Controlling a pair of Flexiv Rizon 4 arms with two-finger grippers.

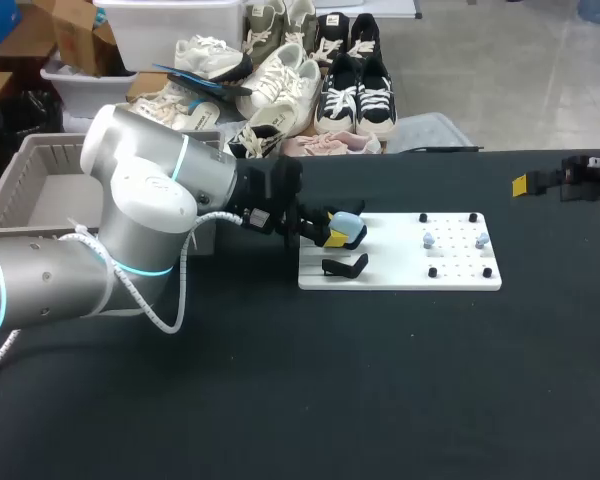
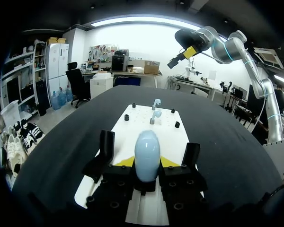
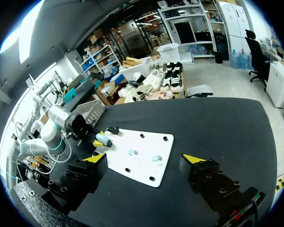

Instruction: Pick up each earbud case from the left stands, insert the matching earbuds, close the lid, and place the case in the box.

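A light blue earbud case sits at the left end of the white board, above an empty black stand. My left gripper is shut on it; in the left wrist view the case stands upright between the yellow tips, which press on both its sides. Two pale blue earbuds stand on pegs at the board's right end, ahead of the left gripper. My right gripper is open and empty, high off the table's right side.
A grey box stands off the table's left rear corner, behind my left arm. Black pegs dot the board around the earbuds. Black stands flank the left gripper.
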